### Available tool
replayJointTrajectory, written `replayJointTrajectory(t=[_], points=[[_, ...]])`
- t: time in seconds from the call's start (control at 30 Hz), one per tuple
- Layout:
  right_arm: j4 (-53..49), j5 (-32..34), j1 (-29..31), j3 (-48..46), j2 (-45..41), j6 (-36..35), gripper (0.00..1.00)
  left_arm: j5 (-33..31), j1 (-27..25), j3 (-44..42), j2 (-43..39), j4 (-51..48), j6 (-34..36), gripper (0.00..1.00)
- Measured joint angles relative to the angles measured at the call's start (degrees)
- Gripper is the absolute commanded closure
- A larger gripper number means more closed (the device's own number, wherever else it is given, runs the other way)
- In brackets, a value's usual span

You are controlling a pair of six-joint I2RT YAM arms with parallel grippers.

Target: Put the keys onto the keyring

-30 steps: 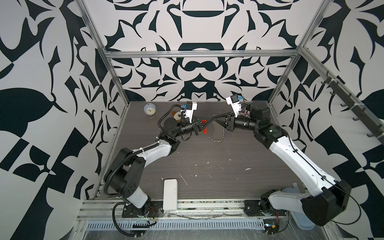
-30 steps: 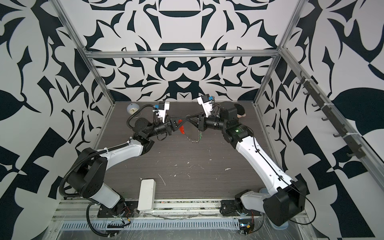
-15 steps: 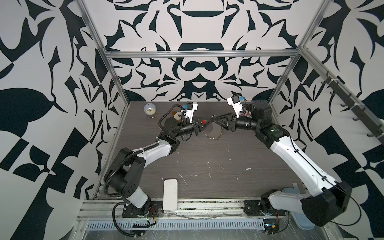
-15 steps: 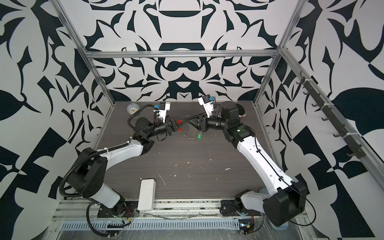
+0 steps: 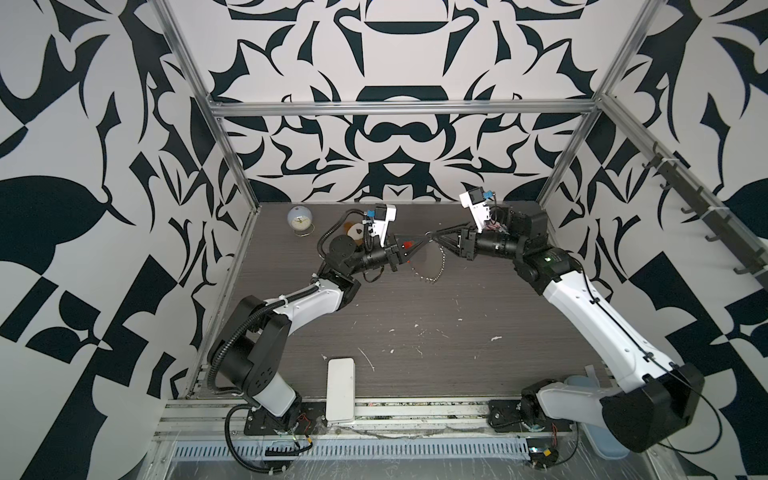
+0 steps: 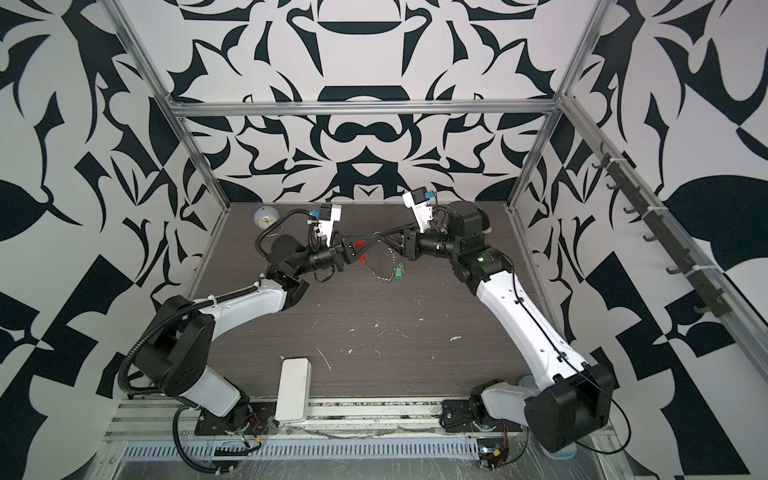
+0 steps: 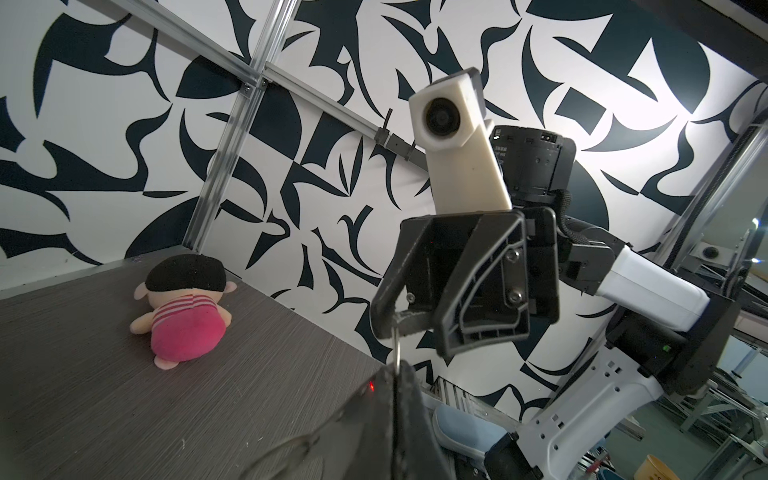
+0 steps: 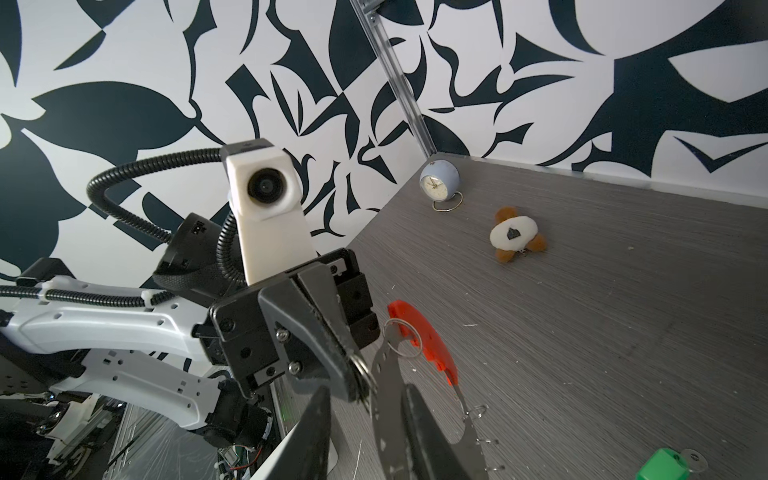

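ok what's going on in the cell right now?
Both grippers meet above the back of the table at the keyring. The left gripper is shut on one of its metal rings. The right gripper has its jaws slightly apart at the same end, grip unclear. The green key lies on the table beside the sagging chain, seemingly not threaded yet.
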Motion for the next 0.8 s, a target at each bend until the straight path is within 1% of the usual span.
replayJointTrajectory(t=[0.23,0.4,0.5,0.67,0.8], points=[[-2.71,2.19,0.0,-0.63,-1.57,-1.66,0.6,-0.02,0.0,0.26,-0.35,-0.83,0.66,1.0],[-3.3,4.79,0.02,-6.78,-8.33,-3.45,0.55,-0.22,0.0,0.66,-0.85,-2.58,1.64,1.0],[-2.58,6.71,0.7,-9.97,-11.17,-3.93,0.53,-0.63,0.0,0.68,-0.9,-3.39,1.88,1.0],[-1.75,12.76,5.31,-12.04,-10.69,-6.08,0.53,-1.33,0.0,1.18,-0.9,-3.91,1.88,1.0],[-0.94,17.59,9.22,-12.07,-9.01,-7.8,0.56,-1.7,0.0,2.32,-0.87,-3.8,1.86,1.0]])
